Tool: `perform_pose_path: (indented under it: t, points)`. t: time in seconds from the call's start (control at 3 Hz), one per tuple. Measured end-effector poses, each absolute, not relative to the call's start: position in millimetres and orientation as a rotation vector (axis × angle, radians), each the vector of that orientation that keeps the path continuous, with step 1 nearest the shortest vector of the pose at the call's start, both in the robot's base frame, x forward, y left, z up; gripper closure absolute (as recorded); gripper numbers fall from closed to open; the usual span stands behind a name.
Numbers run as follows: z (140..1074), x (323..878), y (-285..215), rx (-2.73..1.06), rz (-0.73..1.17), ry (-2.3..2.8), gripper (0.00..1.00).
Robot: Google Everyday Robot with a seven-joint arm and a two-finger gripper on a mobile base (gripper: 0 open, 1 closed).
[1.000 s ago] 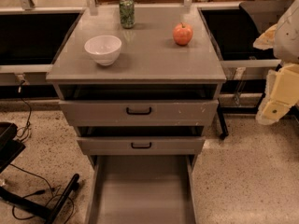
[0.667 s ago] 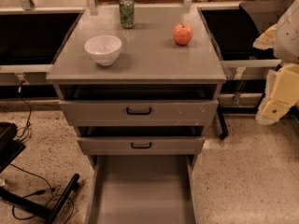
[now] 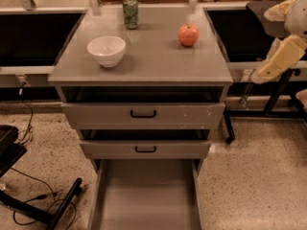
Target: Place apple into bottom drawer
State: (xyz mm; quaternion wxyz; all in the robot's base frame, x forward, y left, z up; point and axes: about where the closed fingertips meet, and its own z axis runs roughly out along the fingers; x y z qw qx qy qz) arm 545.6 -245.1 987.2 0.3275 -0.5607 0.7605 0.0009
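The red-orange apple point(image 3: 188, 34) sits on the grey cabinet top point(image 3: 158, 61), towards its back right. The bottom drawer point(image 3: 146, 200) is pulled out at the foot of the cabinet, a plain grey tray with nothing in it. My gripper point(image 3: 280, 57) shows as a cream-coloured part at the right edge of the view. It is to the right of the cabinet, well above its top, and well apart from the apple. It holds nothing that I can see.
A white bowl point(image 3: 106, 50) stands at the left of the cabinet top and a green soda can point(image 3: 130, 12) at the back. The two upper drawers with black handles point(image 3: 143, 114) are slightly open. A black stand and cables point(image 3: 29, 200) lie on the floor at left.
My arm at the right edge has moved. The apple, bowl, can and drawers have not moved.
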Motion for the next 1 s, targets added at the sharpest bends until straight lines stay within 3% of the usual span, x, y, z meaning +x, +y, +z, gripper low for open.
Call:
perform_pose_path:
  t: [0.67, 1.0]
  points:
    - [1017, 663, -220, -1.193, 0.143, 1.636, 0.0]
    - [1016, 664, -220, -1.193, 0.143, 1.636, 0.0]
